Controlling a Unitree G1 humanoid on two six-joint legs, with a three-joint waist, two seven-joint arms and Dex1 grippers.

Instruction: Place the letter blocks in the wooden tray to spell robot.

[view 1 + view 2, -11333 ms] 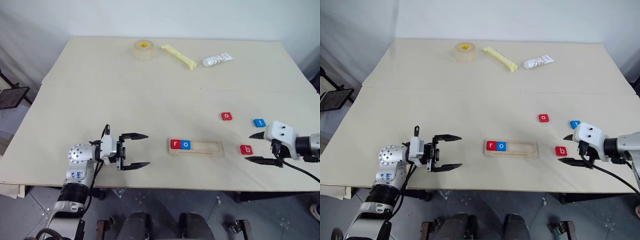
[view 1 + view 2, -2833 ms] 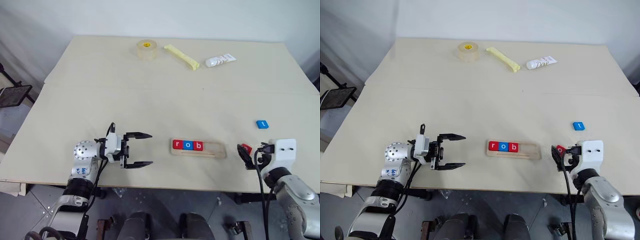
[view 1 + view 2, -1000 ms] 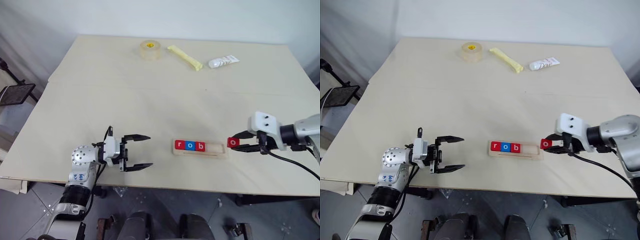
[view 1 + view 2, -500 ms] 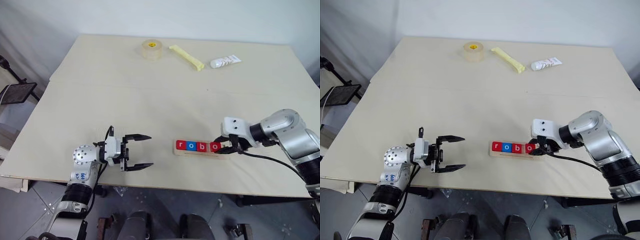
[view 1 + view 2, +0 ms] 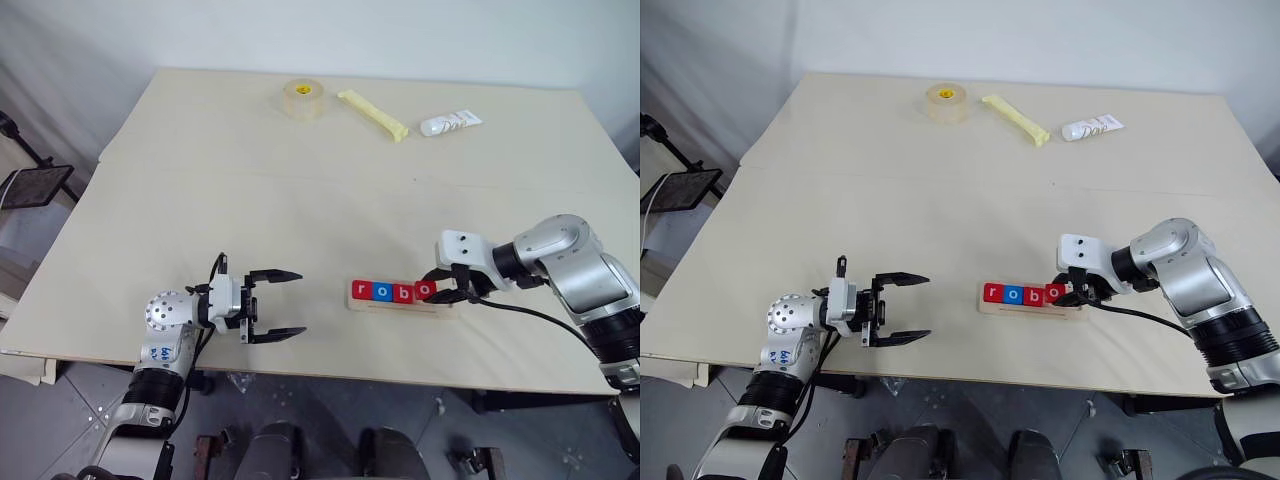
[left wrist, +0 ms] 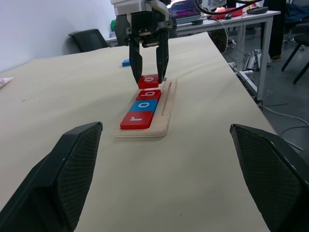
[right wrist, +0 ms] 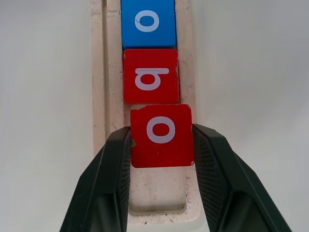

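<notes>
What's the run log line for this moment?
right pincer: shut on red o block | over wooden tray, fourth slot | r, o, b seated | left pincer: open, idle

A tape roll (image 5: 302, 98), a yellow stick (image 5: 371, 113) and a white tube (image 5: 450, 123) lie along the table's (image 5: 300, 210) far edge, upper centre.

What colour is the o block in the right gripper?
Red, with a white letter; the o block shows best in the right wrist view.
</notes>
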